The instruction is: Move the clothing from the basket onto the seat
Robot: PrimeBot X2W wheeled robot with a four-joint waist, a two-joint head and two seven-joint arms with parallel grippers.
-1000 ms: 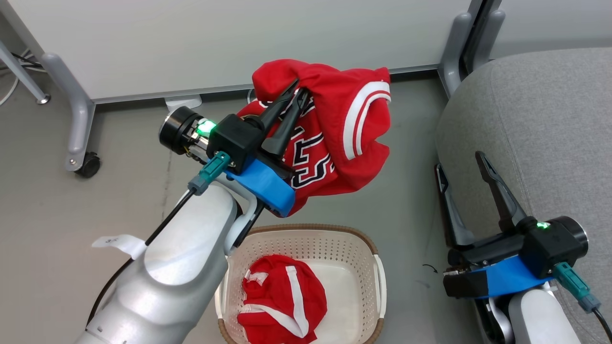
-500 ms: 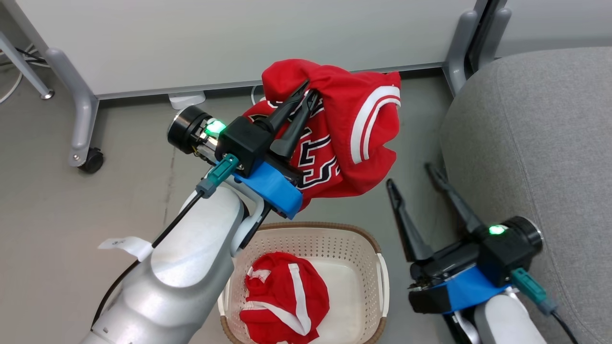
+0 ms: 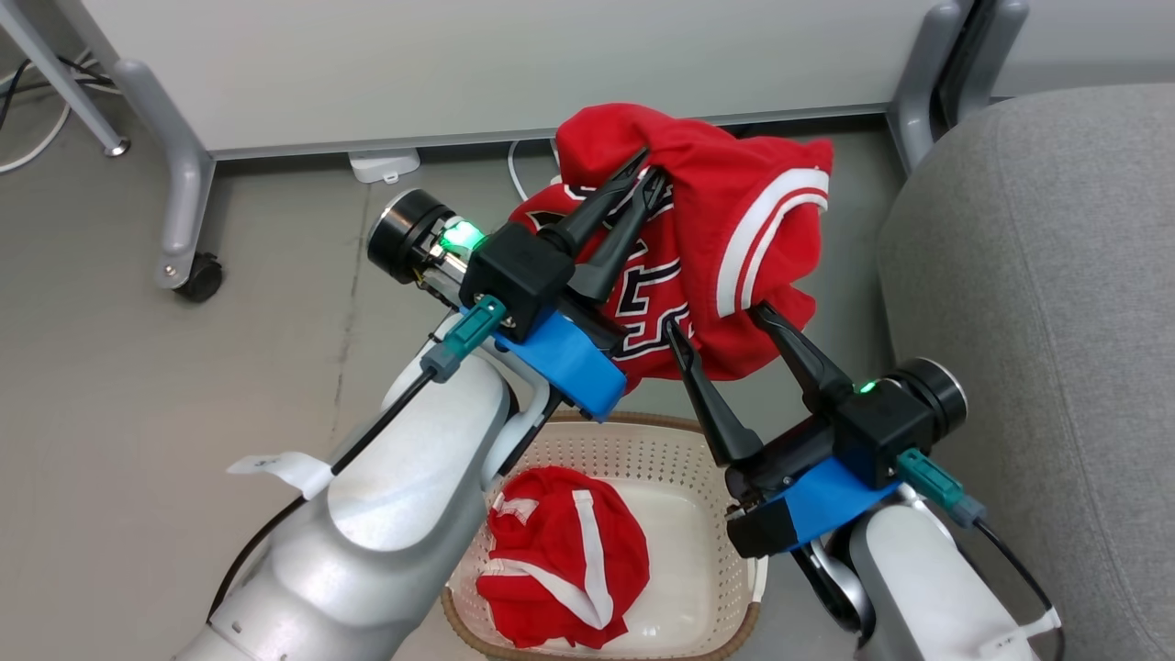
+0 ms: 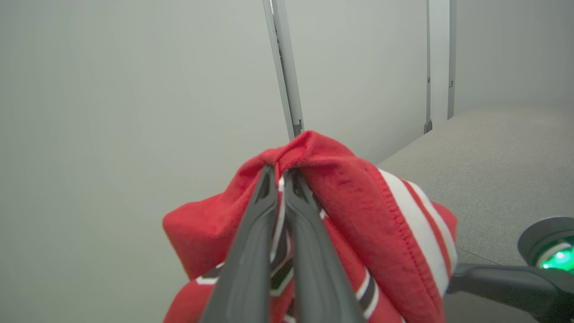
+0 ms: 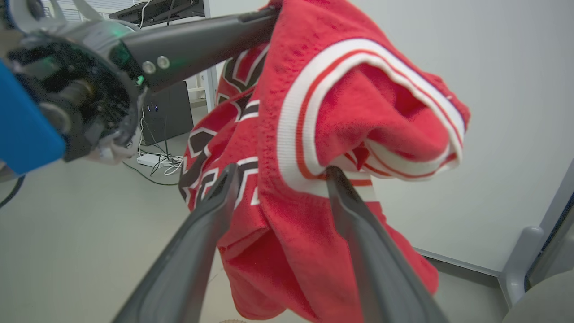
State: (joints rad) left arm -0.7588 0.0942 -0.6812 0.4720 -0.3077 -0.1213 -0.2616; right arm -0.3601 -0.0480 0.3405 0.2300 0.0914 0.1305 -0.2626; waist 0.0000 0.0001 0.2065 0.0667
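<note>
Seat (image 3: 1037, 257): large, light-grey, upholstered, rounded edge. It stands at the robot's right with no clothing on it.

Floor (image 3: 138, 395): grey and smooth. It carries a pale partition (image 3: 459, 64) on grey legs, one with a black caster (image 3: 199, 278).

Basket (image 3: 633, 450): cream, perforated, brown rim. It sits on the floor between the two arms, left of the seat and apart from it.

Jersey (image 3: 698, 229): red, with white stripe trim and black-and-white lettering. It hangs bunched in the air above and beyond the basket, short of the seat.

Second garment (image 3: 551, 569): red with white stripes, crumpled. It lies in the basket's left half.

Left gripper (image 3: 651, 165): the long dark fingers are pinched together on a top fold of the jersey and carry its weight.

Right gripper (image 3: 712, 316): the fingers are spread wide and raised to the jersey's lower edge. The hanging cloth drops between them. One fingertip meets the striped trim and the other lies beside the lettering. Nothing is clamped.
</note>
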